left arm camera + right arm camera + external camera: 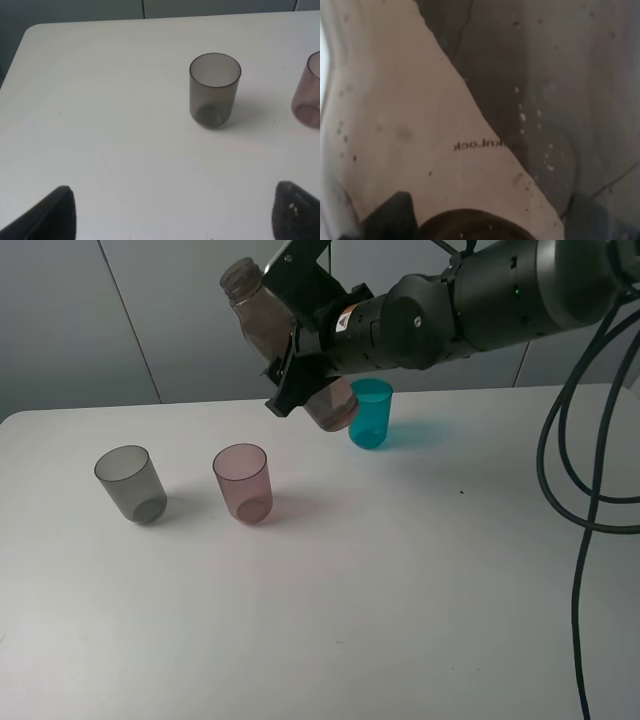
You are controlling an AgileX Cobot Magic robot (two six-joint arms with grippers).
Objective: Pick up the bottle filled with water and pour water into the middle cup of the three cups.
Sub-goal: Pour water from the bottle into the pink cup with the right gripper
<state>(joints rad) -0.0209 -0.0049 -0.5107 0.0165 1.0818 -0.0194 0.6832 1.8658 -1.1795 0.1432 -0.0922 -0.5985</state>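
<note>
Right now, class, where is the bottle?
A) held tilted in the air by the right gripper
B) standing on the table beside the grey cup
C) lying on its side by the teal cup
A: the right gripper clamps the bottle, which is tilted and lifted off the table.

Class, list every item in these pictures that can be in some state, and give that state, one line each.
Bottle: uncapped, lifted in the air, tilted, neck uppermost.
Right pincer: shut on the bottle.
Left pincer: open, holding nothing.
Pink cup: standing upright, looks empty.
Grey cup: standing upright, looks empty.
Teal cup: standing upright, contents unclear.
</note>
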